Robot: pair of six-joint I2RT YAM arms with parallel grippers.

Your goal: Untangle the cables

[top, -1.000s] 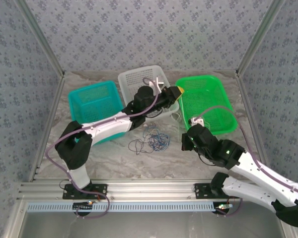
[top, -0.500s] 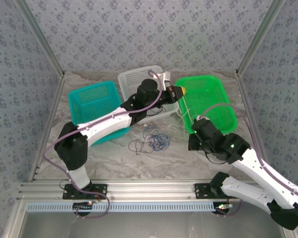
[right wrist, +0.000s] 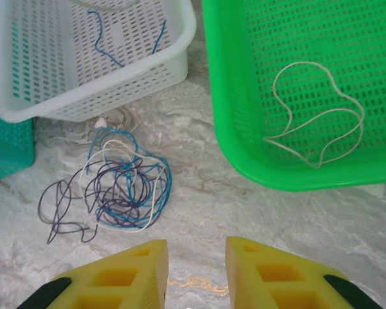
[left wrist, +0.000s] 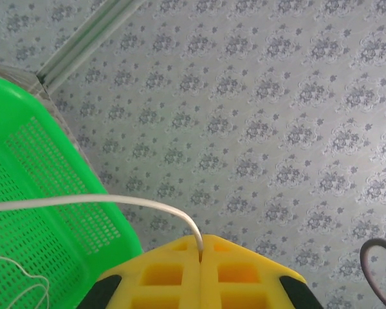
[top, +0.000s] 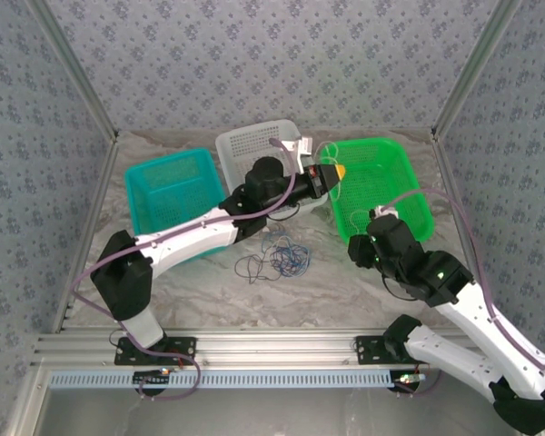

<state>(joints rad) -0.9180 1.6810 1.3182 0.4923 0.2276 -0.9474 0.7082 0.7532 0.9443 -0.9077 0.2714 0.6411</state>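
Pinching a white cable (left wrist: 103, 198), the left gripper (left wrist: 200, 248) is held above the green basket (top: 372, 142) rim. The right gripper (right wrist: 196, 261) has its fingers (right wrist: 125, 273) parted, empty, near the tangled cables (right wrist: 122, 187).

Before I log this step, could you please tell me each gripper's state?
Left gripper: shut on a white cable.
Right gripper: open, holding nothing.

I count three plastic mesh baskets: one teal basket (top: 173, 186) at ten o'clock, one white basket (top: 254, 129) at twelve, one green basket (top: 381, 143) at two. One tangled heap of thin blue, white and dark wires (right wrist: 116, 190) sits mid-table. One white wire loop (right wrist: 315, 122) lies in the green basket.
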